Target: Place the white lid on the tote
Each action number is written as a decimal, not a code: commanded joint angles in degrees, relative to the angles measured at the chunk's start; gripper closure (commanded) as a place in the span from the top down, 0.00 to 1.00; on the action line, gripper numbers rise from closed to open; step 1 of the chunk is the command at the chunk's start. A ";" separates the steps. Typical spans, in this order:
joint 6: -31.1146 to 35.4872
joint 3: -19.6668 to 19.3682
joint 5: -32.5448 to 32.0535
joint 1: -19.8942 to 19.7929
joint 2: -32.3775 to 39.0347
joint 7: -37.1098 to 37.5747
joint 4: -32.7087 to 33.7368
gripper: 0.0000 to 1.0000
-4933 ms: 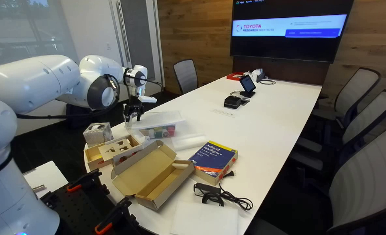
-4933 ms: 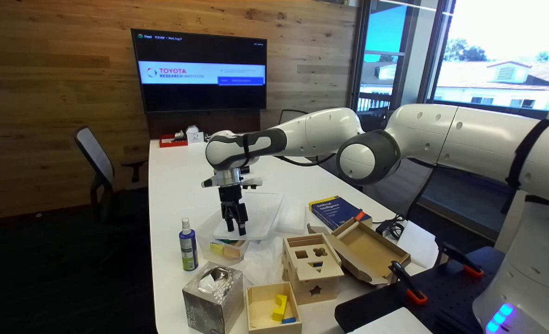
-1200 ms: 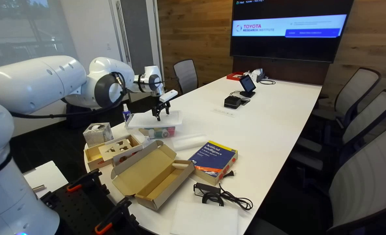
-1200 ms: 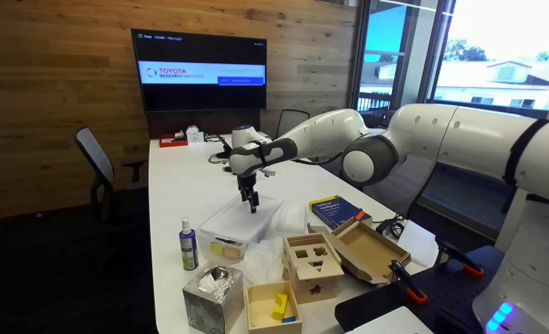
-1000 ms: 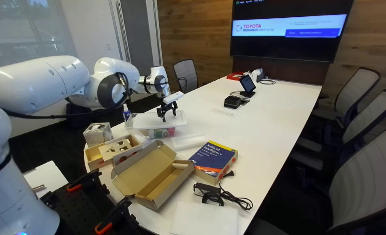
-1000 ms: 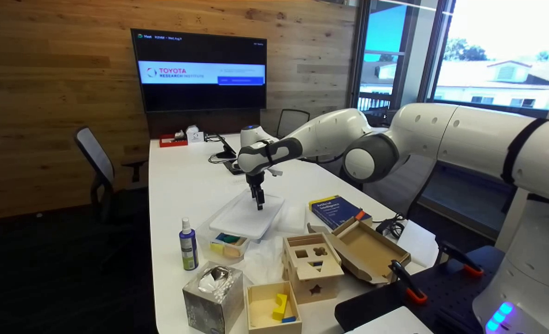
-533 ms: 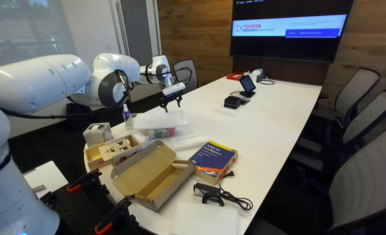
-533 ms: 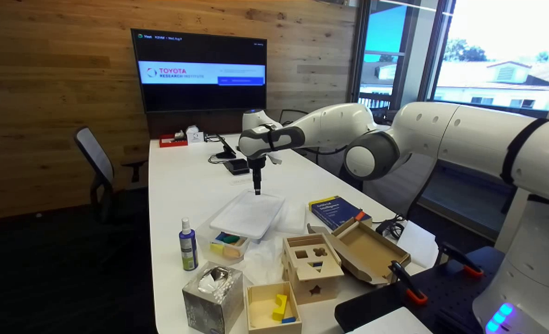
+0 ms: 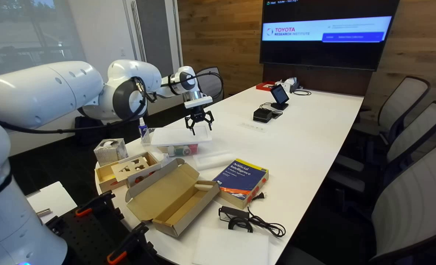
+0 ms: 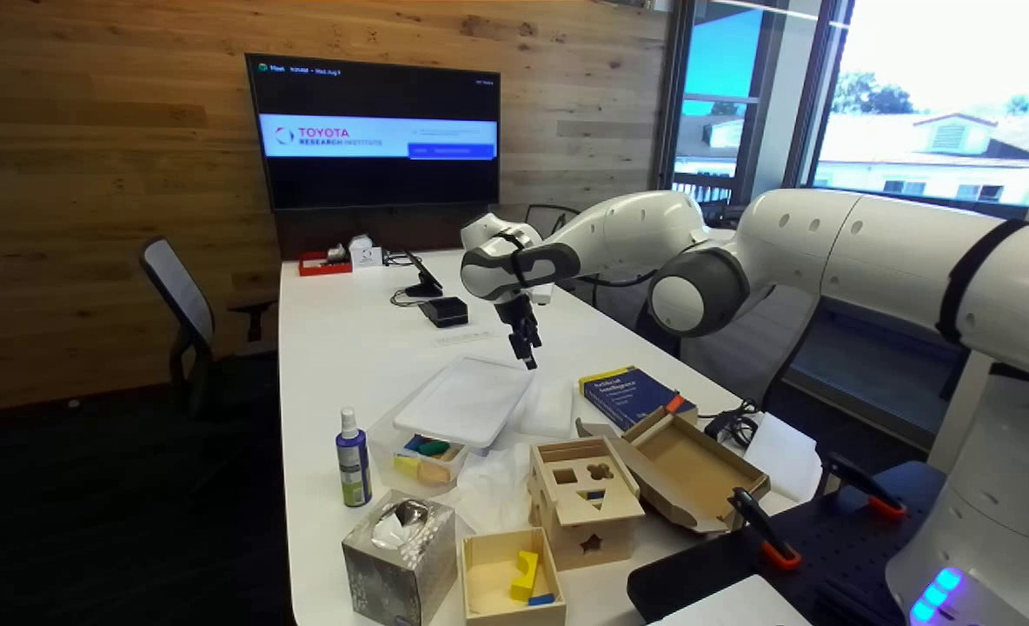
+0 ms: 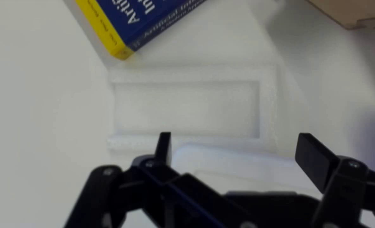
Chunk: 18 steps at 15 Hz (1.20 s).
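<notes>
Robot hand (image 9: pixel 201 130), spread wide and holding nothing, hangs near the long edge of the white lid (image 10: pixel 464 402) facing the book (image 10: pixel 629 395); the lid lies off-centre on the tote (image 9: pixel 181 149), probably needing a shift toward the tote's uncovered end.

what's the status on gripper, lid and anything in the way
Gripper open, nothing held. White lid on the tote but off-centre, one end uncovered. Spray bottle stands close to that end, might get bumped.

screen (image 10: pixel 374 132): Meet, TOYOTA RESEARCH INSTITUTE | book (image 9: pixel 242 179): Artificial Intelligence (smaller: A Modern Approach)
</notes>
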 commanded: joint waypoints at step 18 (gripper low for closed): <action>25.30 7.04 1.00 -8.03 1.00 -14.17 -9.41 1.00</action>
